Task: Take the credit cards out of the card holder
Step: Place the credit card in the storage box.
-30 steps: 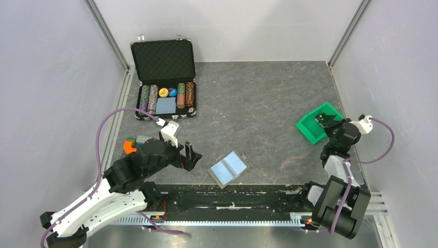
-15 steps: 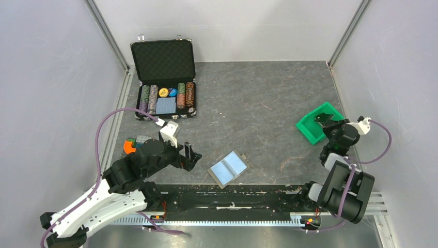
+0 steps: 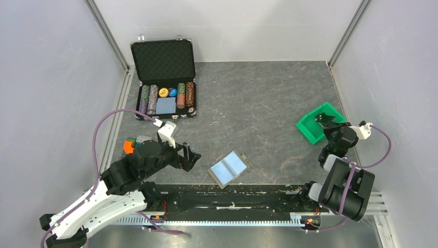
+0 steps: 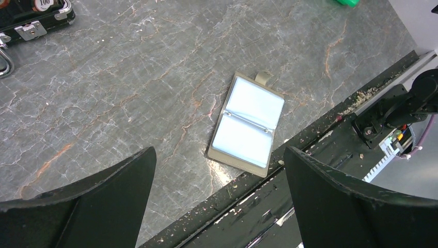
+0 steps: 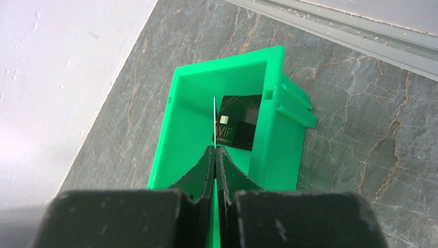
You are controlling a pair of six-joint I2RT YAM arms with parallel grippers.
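Observation:
The tan card holder (image 3: 228, 168) lies open near the table's front edge, with two pale-blue panels showing; it is also in the left wrist view (image 4: 248, 125). My left gripper (image 3: 191, 157) is open and empty, hovering just left of it (image 4: 218, 152). My right gripper (image 3: 324, 120) is shut on a thin card (image 5: 214, 119) seen edge-on, held over the green bin (image 5: 227, 59). The jaws (image 5: 215, 150) are pressed together on the card. A black VIP card (image 5: 240, 124) lies inside the bin.
The green bin (image 3: 310, 129) stands at the right near the wall. An open black chip case (image 3: 164, 82) sits at the back left. Small coloured objects (image 3: 131, 144) lie by the left rail. A black rail (image 4: 289, 206) runs along the front edge.
The right arm's elbow has swung a little toward the table while its gripper stays over the green bin with the card. The left gripper has barely moved.

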